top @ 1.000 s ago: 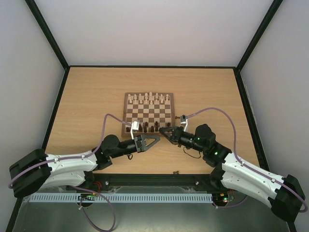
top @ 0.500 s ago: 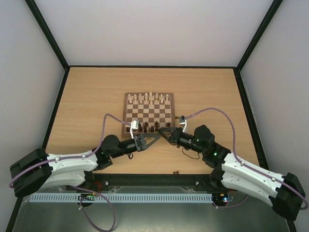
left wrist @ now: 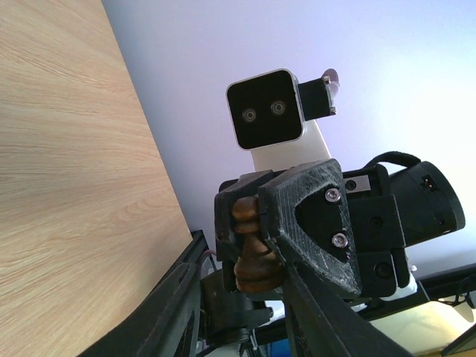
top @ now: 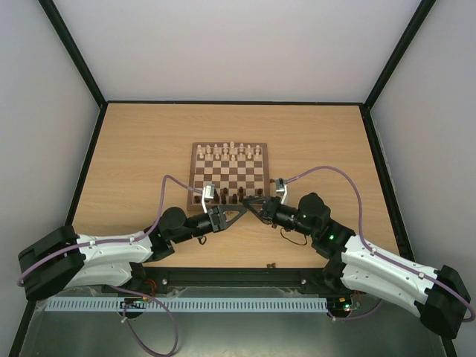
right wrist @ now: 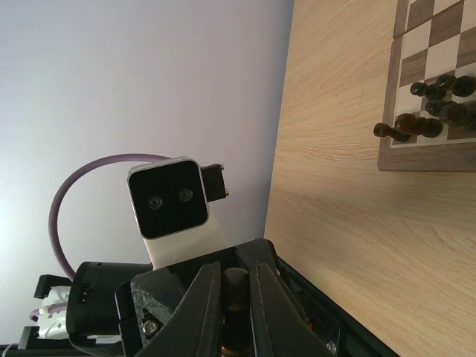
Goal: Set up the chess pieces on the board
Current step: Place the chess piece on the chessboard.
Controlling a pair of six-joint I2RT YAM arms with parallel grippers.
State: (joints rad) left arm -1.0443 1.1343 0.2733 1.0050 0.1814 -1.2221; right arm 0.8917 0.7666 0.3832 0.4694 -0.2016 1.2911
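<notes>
Right hand (right wrist: 232, 297) clamps a glossy, lathe-turned dark wooden chess piece (left wrist: 251, 260); left hand (left wrist: 238, 301) gapes wide just beside it, holding nothing.

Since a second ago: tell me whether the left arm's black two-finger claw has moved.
Yes, slightly. The left claw has crept forward and to the right, closer to the near edge of the square wooden checkered chessboard.
</notes>
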